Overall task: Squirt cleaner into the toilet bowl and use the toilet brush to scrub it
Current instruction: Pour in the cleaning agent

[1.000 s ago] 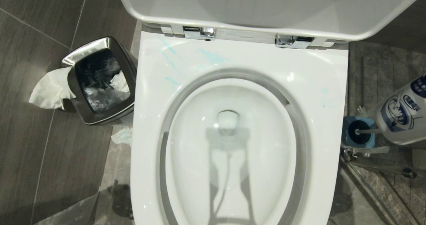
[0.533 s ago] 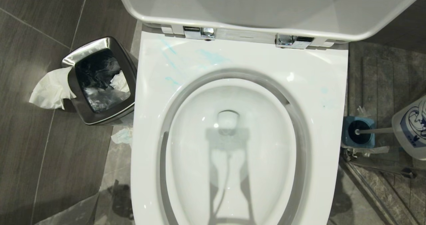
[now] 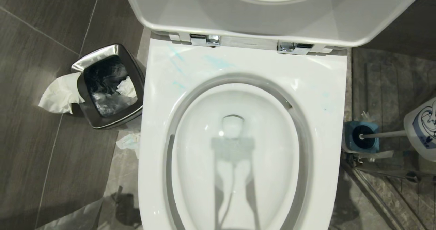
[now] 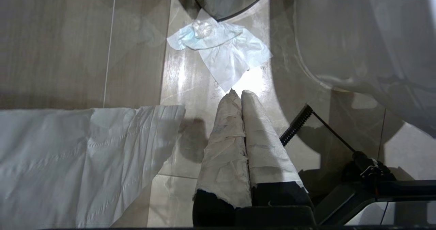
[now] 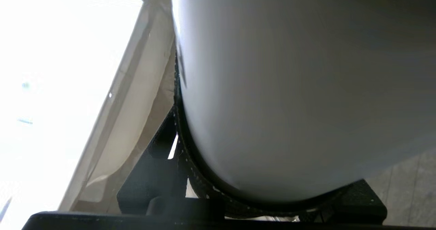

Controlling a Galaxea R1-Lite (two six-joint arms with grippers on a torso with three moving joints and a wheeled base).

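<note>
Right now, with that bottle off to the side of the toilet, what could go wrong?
The cleaner, shut in the right gripper, hangs over the floor, not the toilet bowl; a squirt here would probably miss. It sits close to the toilet brush handle and might knock it. Tissue near the base could snag.

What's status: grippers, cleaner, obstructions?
Left gripper shut, parked low. Right gripper clamps cleaner right of toilet bowl. Toilet brush in holder, nothing blocking bowl.

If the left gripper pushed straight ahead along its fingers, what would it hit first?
Most likely the crumpled tissue on the floor tiles, directly beyond the shut left gripper; depth is unclear, so it may meet bare tile first.
</note>
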